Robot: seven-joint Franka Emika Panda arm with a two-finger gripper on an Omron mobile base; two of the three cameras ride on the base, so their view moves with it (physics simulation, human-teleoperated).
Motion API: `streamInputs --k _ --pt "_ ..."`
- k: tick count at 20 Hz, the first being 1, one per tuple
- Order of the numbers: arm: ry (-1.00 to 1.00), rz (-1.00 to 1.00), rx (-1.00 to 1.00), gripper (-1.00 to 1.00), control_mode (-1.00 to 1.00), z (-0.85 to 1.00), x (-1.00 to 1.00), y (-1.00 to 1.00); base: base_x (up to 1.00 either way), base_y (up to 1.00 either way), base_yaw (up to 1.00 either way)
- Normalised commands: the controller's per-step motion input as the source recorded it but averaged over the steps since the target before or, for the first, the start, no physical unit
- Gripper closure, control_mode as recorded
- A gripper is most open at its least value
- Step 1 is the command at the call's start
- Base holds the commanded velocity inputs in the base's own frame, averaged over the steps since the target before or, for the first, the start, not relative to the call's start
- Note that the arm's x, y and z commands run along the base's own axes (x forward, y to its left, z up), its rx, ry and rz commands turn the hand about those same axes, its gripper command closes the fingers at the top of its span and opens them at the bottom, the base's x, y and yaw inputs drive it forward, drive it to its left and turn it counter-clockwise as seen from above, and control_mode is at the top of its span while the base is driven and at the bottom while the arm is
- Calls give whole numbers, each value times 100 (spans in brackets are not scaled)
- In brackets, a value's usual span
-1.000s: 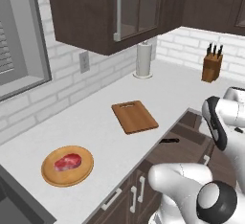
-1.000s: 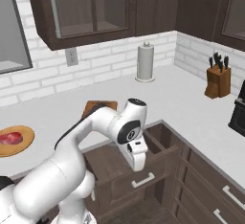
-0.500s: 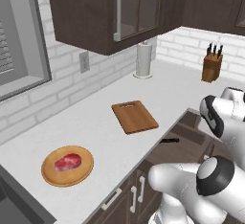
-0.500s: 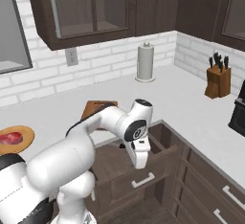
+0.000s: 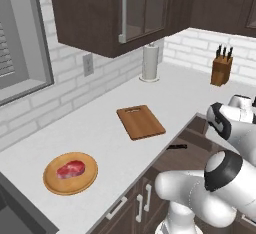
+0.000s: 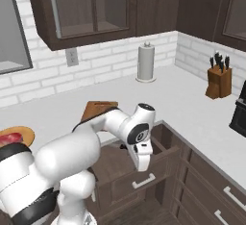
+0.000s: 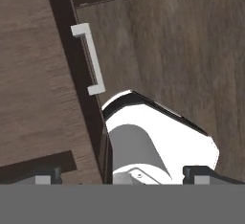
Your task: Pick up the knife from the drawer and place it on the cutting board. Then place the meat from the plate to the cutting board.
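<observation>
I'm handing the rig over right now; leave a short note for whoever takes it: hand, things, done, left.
Hand: open, holding nothing, pointing down over the open drawer's front.
Knife: in the drawer, only its black handle shows.
Board: bare, on the counter.
Meat: on the plate, left of the board.
Done: drawer is open.
Left: knife to board, then meat to board.

Open fingers above the drawer handle.

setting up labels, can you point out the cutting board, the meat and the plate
cutting board (image 5: 140, 122), left base view, middle of its top face
meat (image 5: 70, 168), left base view, centre of the steak
plate (image 5: 51, 184), left base view, bare rim near the steak
</observation>
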Motion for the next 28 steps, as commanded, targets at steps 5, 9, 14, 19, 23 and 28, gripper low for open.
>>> streamInputs --k 5,9,14,19,23,28 --pt "0 0 0 -100 -100 -14 20 -11 0 0 0" --pt "0 0 0 -100 -100 -17 32 -1 0 0 0" --pt "1 0 0 -100 -100 -15 37 -2 0 0 0" --pt "7 0 0 -100 -100 -19 24 -14 0 0 0" --pt "6 0 0 -100 -100 -21 24 -15 0 0 0" --pt "1 0 0 -100 -100 -21 33 -16 0 0 0"
